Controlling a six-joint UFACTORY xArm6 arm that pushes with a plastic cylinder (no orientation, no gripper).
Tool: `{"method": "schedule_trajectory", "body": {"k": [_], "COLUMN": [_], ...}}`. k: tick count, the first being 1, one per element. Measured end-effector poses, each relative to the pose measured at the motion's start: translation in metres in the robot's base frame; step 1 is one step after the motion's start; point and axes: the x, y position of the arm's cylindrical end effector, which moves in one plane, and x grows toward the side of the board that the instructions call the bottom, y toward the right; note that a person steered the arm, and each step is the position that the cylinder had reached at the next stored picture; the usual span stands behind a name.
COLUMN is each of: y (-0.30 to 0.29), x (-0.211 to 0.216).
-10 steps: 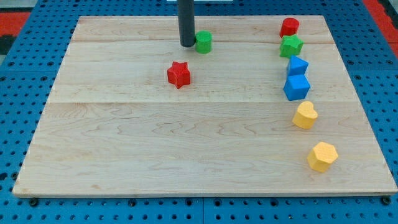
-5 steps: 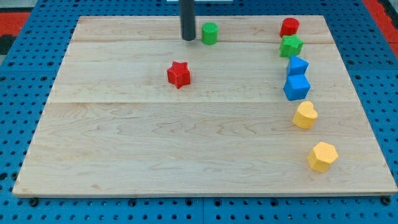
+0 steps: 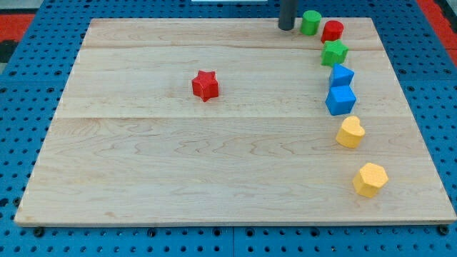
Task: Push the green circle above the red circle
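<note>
The green circle stands at the board's top edge, toward the view's right. The red circle is just to its right and slightly lower, close to it or touching it. My tip is right next to the green circle's left side; only the rod's lower end shows, at the view's top.
Below the red circle runs a column down the view's right: a green star, two blue blocks, a yellow heart and a yellow hexagon. A red star sits left of centre. The wooden board lies on a blue pegboard.
My tip has moved to the right and up along the top edge. The green circle has slid right with it, from the top middle to just left of the red circle.
</note>
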Motion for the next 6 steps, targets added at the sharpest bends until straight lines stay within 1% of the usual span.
{"method": "schedule_trajectory", "body": {"k": [1,2,3,4,5,6], "y": [0.02,0.03,0.012,-0.065,-0.142,-0.132], "x": [-0.017,-0.017,-0.017,0.045,0.121,0.183]}}
